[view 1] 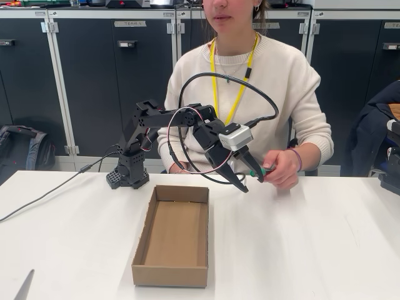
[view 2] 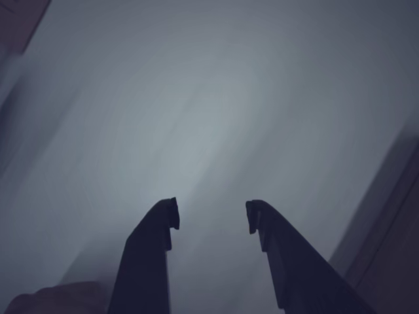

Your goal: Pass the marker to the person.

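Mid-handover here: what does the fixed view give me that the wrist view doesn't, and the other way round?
Fixed view alone: the person seated behind the table, one hand pinching the green-tipped marker right beside the gripper, and the open cardboard box in front of the arm. Wrist view alone: the jaws plainly parted with nothing between them, over a blurred grey background. Shared: the gripper itself; the wrist view settles that it is open, which the fixed view leaves hard to read.
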You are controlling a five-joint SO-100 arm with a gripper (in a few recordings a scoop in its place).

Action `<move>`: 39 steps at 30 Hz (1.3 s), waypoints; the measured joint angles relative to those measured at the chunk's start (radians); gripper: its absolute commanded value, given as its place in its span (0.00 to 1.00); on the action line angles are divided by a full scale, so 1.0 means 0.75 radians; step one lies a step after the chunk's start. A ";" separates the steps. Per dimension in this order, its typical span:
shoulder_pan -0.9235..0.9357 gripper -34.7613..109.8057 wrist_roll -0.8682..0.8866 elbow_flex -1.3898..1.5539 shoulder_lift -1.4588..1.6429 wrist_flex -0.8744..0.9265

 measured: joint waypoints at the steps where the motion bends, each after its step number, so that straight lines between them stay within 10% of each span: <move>1: 0.000 0.39 -0.008 -0.010 0.006 0.004; 39: 0.057 0.39 -0.067 0.039 0.078 -0.008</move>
